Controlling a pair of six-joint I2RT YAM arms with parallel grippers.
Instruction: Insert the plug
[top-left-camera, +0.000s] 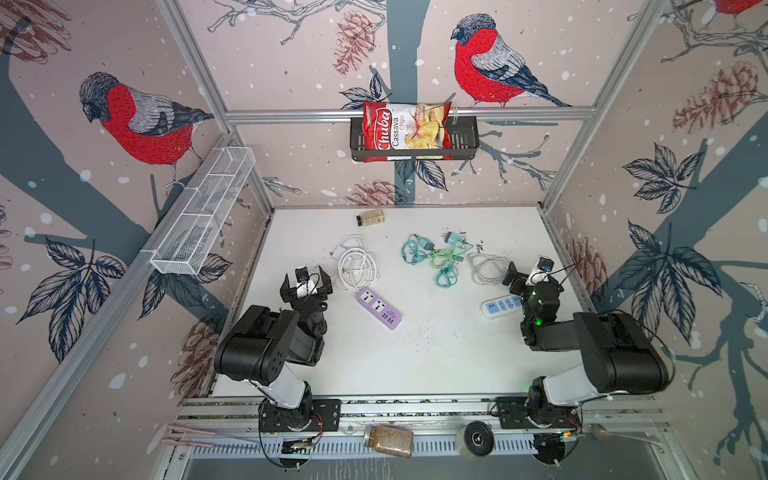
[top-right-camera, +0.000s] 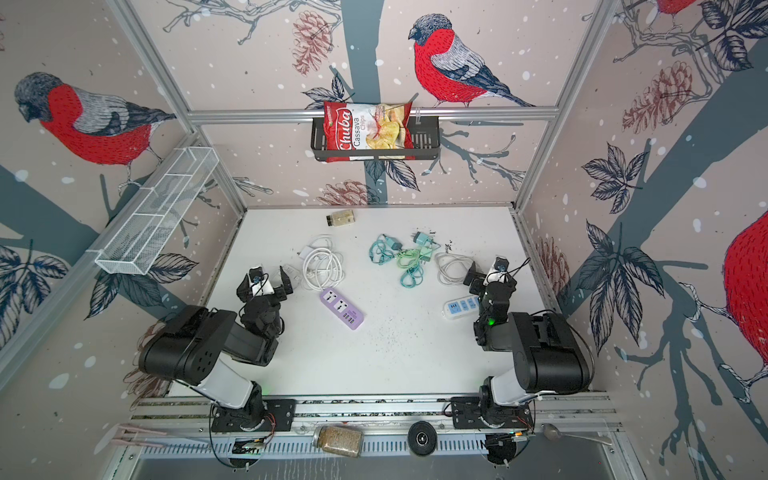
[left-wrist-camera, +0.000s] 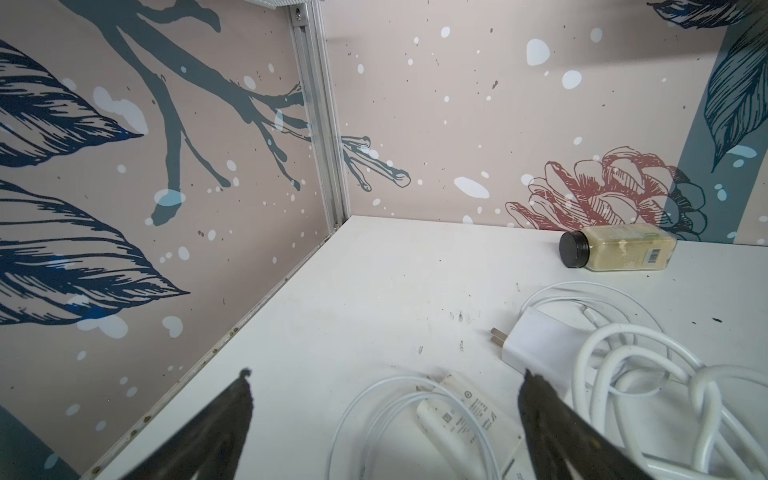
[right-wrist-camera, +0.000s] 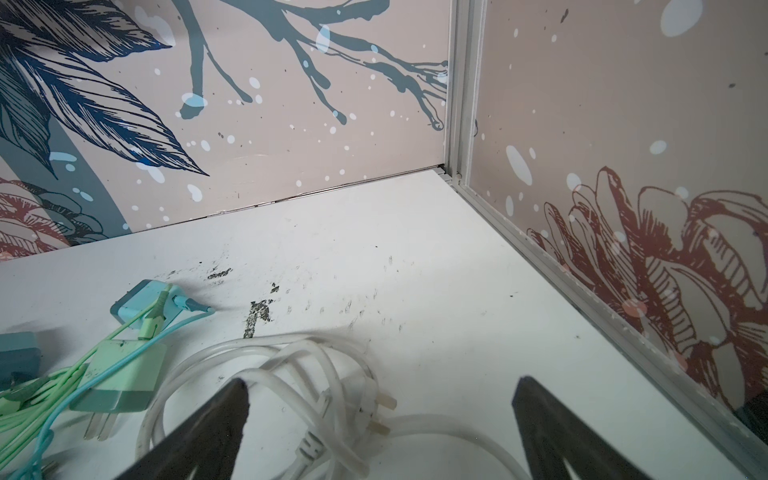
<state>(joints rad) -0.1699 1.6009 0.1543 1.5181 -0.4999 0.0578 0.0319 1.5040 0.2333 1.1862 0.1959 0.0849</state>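
"Chuba Cassava Chips" on the red snack bag (top-left-camera: 405, 129) in the black wall basket (top-left-camera: 465, 143).

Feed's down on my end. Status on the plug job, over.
Left gripper open, empty, by white charger. Right gripper open, empty, by white cord's plug. Purple power strip sockets bare, nothing inserted. Loose cable coils crowd the plugs.

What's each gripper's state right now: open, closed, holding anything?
Left gripper: open, holding nothing.
Right gripper: open, holding nothing.
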